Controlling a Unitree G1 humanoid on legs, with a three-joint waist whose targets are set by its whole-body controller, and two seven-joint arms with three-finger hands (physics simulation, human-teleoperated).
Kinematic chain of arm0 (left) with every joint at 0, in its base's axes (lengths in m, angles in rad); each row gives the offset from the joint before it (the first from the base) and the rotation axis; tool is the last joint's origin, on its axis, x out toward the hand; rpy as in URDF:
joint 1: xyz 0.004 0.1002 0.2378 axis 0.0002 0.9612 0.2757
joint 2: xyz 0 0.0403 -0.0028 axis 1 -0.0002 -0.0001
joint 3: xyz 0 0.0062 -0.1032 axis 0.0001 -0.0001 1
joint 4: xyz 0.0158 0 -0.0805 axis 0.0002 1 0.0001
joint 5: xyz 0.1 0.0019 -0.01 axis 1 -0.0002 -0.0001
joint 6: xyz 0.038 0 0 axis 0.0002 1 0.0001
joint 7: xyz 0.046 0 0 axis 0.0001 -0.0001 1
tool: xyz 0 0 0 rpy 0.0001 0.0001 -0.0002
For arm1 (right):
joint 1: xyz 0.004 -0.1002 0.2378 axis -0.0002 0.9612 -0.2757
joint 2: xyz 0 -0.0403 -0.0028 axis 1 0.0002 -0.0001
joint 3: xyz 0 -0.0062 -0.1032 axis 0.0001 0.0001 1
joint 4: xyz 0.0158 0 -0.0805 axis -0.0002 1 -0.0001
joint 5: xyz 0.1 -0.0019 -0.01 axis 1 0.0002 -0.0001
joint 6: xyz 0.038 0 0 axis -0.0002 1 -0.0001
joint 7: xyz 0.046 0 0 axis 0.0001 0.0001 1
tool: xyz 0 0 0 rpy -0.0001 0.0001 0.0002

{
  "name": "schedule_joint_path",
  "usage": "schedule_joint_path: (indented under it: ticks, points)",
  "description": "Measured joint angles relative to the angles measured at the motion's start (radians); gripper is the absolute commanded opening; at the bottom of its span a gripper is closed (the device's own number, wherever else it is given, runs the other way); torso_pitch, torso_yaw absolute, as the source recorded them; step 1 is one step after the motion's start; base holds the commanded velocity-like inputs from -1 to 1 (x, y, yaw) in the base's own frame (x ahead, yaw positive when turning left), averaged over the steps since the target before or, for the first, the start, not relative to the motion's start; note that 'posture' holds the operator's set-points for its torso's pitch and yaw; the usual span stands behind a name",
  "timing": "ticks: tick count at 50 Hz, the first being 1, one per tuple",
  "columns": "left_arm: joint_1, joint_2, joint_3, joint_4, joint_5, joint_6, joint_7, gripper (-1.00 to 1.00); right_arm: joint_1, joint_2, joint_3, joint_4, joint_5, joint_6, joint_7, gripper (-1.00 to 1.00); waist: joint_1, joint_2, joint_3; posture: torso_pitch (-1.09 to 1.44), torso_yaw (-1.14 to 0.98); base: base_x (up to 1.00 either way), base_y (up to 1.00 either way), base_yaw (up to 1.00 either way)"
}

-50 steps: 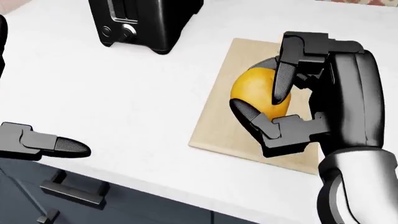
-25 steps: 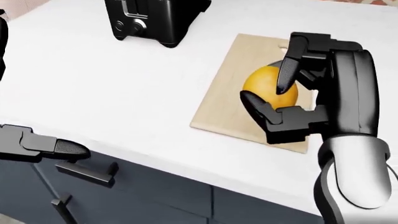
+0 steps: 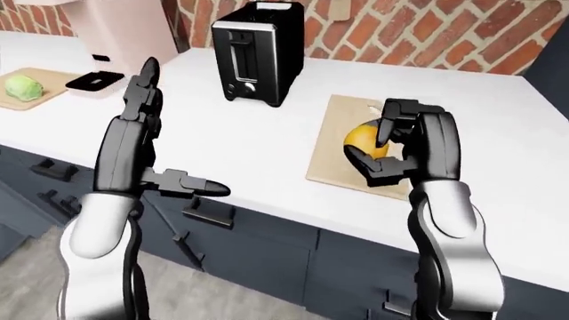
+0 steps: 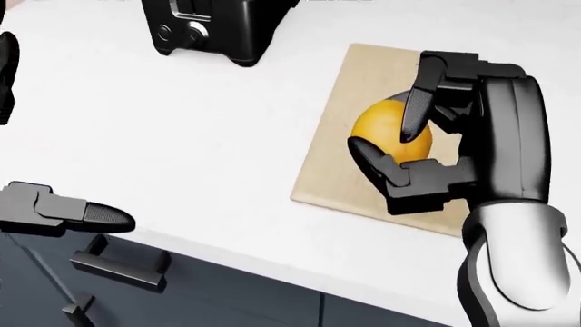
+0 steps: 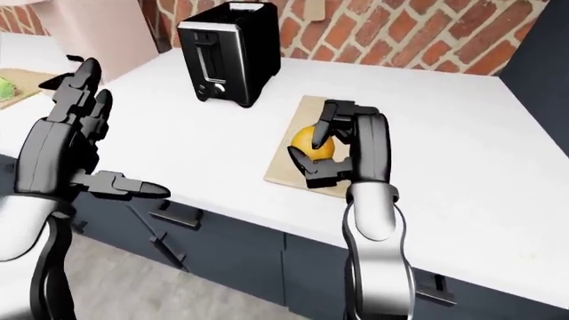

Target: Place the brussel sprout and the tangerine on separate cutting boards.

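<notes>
The orange tangerine [image 4: 379, 125] is over the light wooden cutting board [image 4: 332, 160] at the right of the white counter. My right hand [image 4: 389, 144] is closed round it, one finger [image 4: 416, 112] curled over its top and the thumb under its lower left side. The green brussel sprout [image 3: 21, 87] lies on a second cutting board [image 3: 51, 79] at the far left of the left-eye view. My left hand [image 3: 178, 130] is open and empty, raised above the counter's near edge with the fingers up and the thumb out.
A black toaster [image 3: 258, 53] stands on the counter to the left of the tangerine's board. A pink appliance [image 3: 120, 30] stands by the sprout's board, under a brick wall. Dark cabinet drawers with handles [image 4: 122, 262] run below the counter edge.
The whole picture shifts a little from frame to frame, so the camera has moved. My right hand stays round the tangerine over the board. My left thumb stays at the lower left.
</notes>
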Motion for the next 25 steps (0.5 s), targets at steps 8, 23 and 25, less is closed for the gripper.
schedule_joint_path:
  ticks: [8,23,25]
  points:
    - [-0.007,0.003,0.007,-0.011,-0.002,-0.008,0.006,1.0,0.005,-0.007,-0.009,0.032,-0.009,-0.015,-0.013,-1.0,0.027,0.006,-0.034,0.0,0.37,0.0,0.0,0.0]
    - [-0.002,0.001,0.005,0.0,-0.001,-0.011,0.006,1.0,-0.029,-0.017,-0.026,0.167,-0.044,-0.014,-0.061,-1.0,0.044,0.004,-0.037,0.0,0.37,0.0,0.0,0.0]
    - [-0.003,0.003,0.007,-0.003,0.0,-0.009,0.006,1.0,-0.036,-0.02,-0.026,0.184,-0.056,-0.015,-0.067,-1.0,0.046,0.003,-0.036,0.0,0.37,0.0,0.0,0.0]
